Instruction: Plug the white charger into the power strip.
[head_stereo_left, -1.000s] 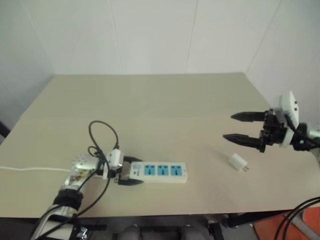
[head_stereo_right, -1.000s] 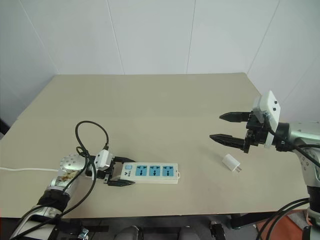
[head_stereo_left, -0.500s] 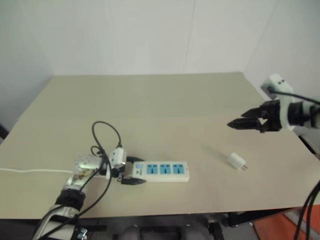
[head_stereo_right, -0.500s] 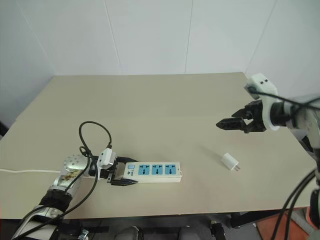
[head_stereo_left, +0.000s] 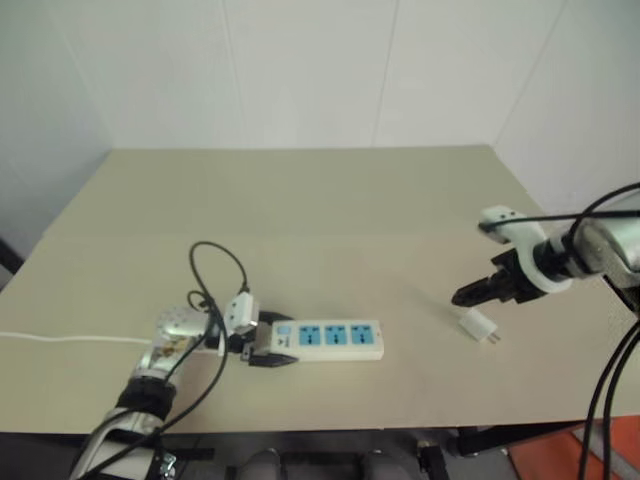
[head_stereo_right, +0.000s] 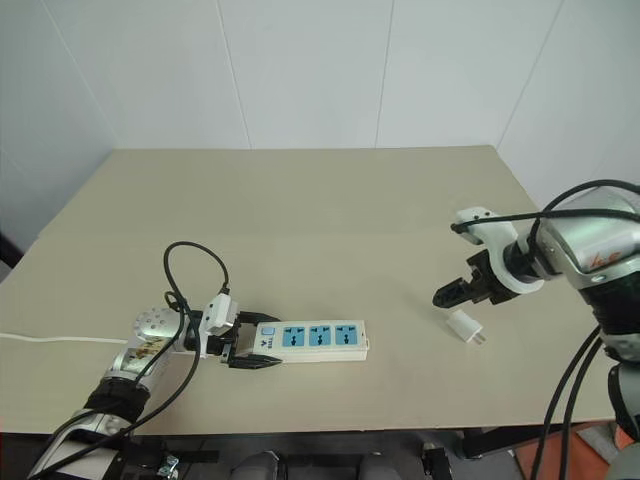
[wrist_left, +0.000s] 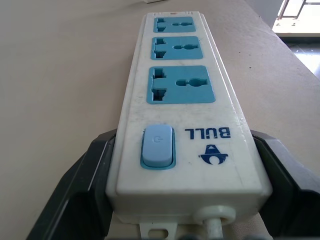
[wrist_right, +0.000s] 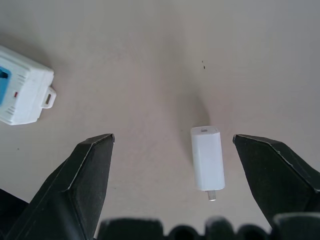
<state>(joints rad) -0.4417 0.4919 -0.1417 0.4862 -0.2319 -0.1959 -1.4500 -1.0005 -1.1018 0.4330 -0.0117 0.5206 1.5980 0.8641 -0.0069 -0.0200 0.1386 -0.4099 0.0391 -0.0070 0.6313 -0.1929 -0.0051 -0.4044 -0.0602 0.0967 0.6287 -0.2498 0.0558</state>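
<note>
- The strip lies flat near the front edge of the table, left of the middle, its length along that edge.
- Its three blue sockets face up and are bare; a pale blue switch sits at the end nearest the left gripper.
- The left gripper is clamped on that switch end, one black finger against each long side.
- A thin white cord runs from there to the table's left edge.
- The charger lies on its side near the right edge, well apart from the strip, prongs level with the table.
- The right gripper points steeply down just above the charger, fingers spread wide.
- The charger sits between them, nearer one finger, touching neither.
</note>
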